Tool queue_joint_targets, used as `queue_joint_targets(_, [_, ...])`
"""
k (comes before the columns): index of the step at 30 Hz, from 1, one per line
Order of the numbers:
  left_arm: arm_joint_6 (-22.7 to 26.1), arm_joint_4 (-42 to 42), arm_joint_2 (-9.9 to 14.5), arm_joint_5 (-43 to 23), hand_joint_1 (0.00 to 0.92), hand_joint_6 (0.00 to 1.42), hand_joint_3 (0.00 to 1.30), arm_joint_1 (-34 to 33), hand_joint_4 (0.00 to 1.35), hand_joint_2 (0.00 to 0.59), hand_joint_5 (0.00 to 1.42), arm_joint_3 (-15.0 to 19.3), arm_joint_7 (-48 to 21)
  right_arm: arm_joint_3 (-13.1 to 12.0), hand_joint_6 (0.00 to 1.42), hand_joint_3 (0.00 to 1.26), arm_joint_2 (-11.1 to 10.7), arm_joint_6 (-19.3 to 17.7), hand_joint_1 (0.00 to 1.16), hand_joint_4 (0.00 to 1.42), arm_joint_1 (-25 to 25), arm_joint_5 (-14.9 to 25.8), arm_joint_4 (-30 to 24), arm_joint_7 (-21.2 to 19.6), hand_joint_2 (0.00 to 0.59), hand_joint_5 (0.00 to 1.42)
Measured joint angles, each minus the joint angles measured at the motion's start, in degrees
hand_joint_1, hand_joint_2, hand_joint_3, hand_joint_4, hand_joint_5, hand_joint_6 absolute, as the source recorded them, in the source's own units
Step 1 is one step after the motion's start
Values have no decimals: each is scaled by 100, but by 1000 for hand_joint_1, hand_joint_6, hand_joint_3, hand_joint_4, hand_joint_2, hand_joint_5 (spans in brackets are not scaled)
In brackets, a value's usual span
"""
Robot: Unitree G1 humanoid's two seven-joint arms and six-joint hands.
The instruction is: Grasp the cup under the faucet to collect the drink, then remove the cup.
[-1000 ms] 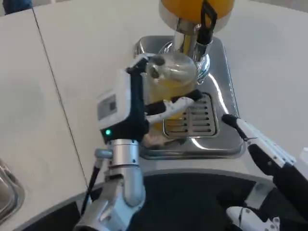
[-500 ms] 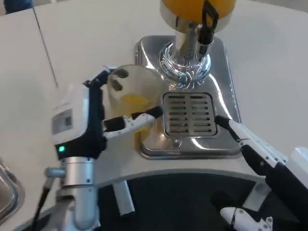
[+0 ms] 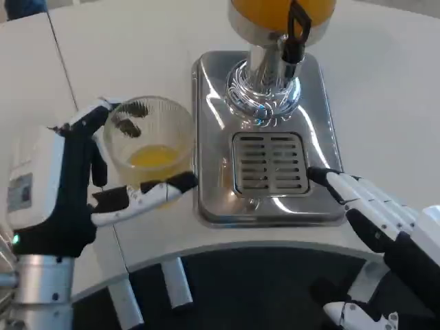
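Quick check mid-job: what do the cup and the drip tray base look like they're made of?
The cup, held by the left hand, looks like clear plastic or glass: the orange drink and the fingers show through its wall. I cannot tell which. The drip tray base looks like polished metal, probably stainless steel, with mirror-like reflections and a slotted grate.

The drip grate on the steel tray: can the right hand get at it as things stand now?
Probably yes. The right hand lies beside the drip grate, fingertips at its edge, nothing between; the cup sits off left.

Bright, even light — steel glare, soft focus
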Motion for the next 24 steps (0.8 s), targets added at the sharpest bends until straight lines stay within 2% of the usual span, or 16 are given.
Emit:
queue_joint_targets(4, [-185,-422,21,-175,787,1424,1099,394,1148,0,1262,348,-313,-205,47,1,-130,-132,307,0,50,20,-7,50,453,0])
queue_joint_targets(8, [-413,-1015,22,-364,787,1424,1099,909,1148,0,1262,644,-602,-437,17,0,-205,-503,289,0,214,2,-27,68,480,0])
queue_joint_targets(11, [-594,-1385,-1,-428,787,1424,1099,1263,1135,0,1262,740,-824,-613,3,0,-200,-905,278,0,342,-112,-41,39,484,0])
queue_joint_targets(16, [-830,-1812,-103,-557,787,1424,1099,1719,1134,0,1262,794,-1114,-957,0,0,158,-1747,276,0,796,-314,-63,-322,491,0])
queue_joint_targets(17, [-891,-1892,-133,-568,787,1424,1099,1824,1134,0,1262,807,-1176,-1070,0,0,261,-2028,276,0,946,-348,-62,-431,493,0])
queue_joint_targets(24, [-1371,-2125,-275,-569,787,1424,1099,2239,1134,0,1262,853,-1324,-1312,0,0,455,-2863,261,0,1292,-373,38,-596,508,0])
